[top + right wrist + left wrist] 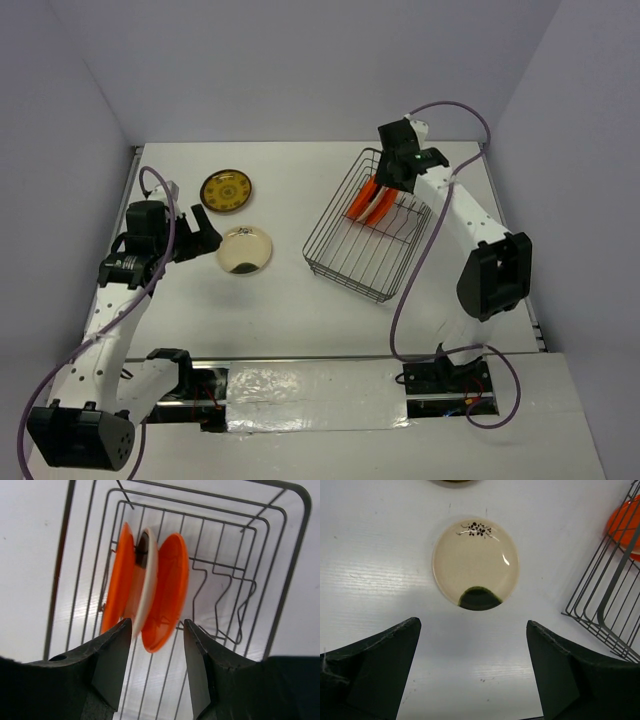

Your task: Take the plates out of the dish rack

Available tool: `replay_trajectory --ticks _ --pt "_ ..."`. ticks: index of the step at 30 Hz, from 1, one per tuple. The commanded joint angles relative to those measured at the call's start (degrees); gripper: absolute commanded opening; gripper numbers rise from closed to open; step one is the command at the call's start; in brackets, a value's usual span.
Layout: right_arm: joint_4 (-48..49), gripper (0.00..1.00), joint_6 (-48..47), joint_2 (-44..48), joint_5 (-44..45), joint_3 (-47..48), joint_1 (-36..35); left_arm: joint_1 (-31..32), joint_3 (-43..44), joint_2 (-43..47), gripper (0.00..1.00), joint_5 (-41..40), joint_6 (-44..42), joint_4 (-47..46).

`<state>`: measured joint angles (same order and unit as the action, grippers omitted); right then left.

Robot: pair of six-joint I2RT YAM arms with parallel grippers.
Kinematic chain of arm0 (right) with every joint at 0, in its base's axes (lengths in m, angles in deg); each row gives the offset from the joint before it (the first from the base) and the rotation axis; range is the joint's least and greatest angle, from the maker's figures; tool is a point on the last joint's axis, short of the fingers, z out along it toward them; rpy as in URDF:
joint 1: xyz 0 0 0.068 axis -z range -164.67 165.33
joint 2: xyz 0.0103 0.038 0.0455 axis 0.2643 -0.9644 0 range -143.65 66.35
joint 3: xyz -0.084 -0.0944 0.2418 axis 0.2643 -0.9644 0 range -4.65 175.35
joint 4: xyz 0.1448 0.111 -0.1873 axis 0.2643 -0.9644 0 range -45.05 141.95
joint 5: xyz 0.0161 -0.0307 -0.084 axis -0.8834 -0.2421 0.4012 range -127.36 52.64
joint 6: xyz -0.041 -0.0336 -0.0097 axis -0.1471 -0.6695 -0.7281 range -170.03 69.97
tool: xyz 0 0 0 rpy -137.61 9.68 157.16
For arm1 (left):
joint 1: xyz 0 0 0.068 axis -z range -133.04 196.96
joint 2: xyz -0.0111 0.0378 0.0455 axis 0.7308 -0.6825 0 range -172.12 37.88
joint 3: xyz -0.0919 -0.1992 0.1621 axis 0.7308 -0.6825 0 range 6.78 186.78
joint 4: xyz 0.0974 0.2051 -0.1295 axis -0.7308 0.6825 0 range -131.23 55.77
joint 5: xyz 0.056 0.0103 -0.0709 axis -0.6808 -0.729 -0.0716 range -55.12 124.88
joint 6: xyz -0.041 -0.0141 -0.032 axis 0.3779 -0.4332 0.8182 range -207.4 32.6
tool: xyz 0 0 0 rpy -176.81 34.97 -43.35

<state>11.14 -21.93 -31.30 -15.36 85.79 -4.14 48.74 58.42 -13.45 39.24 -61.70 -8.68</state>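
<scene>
Toward the far end of the dish rack point(355, 255) three plates stand on edge, packed close: a near orange plate point(167, 590), a cream-white plate point(148, 565) just behind it, and a far orange plate point(119, 580) behind that; judging by the task, these are what is left to unload. Above the near orange plate that faces the wrist camera, the right gripper point(157, 622) stands with its fingers point(112, 660) partway open, not yet around the rim.

The step in hand looks like taking that one plate, and the care lies in taking it alone; the finger on the cream-white plate's side sits very near that plate's edge, so it should go into the gap between the two, not outside both; a firm hold, then a lift along the plate's own plane until clear of the rack, would likely keep the neighbours from tipping.

Well apart on the table point(290, 300), the cream plate with the dark blotch point(475, 562) and the yellow-brown plate point(227, 190) lie flat; the left gripper point(472, 625) hovers near the former, spread wide and holding nothing.
</scene>
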Motion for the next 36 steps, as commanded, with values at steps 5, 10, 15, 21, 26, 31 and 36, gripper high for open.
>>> replay_trajectory --ticks 5,10,15,21,26,31,36 --pt "-3.1 0.49 1.7 -7.6 1.4 8.5 0.2 0.9 0.6 0.4 0.99 0.0 -2.8 -1.4" --pt "-2.5 0.42 2.3 -8.6 1.9 7.2 0.0 0.9 0.6 0.0 1.0 0.3 -3.0 -1.2" --pt "-2.9 0.38 2.8 -11.3 1.5 8.9 0.0 0.9 0.8 -1.5 0.99 1.2 -3.5 -0.9" --pt "-6.6 0.32 4.1 -14.6 3.7 14.2 -0.3 0.9 0.7 -1.4 1.0 0.6 -3.5 -0.7" --pt "-8.2 0.2 4.7 -15.8 3.6 15.6 -0.2 0.9 0.7 -1.4 1.0 0.6 -3.5 -0.6" --pt "-10.8 0.15 4.3 -14.9 5.5 17.8 -0.2 0.9 0.7 -1.2 1.0 0.6 -3.5 -0.7" --pt "-15.4 0.11 2.2 -15.6 7.1 24.6 0.0 0.9 0.7 -1.1 1.0 0.4 -3.5 -0.6"
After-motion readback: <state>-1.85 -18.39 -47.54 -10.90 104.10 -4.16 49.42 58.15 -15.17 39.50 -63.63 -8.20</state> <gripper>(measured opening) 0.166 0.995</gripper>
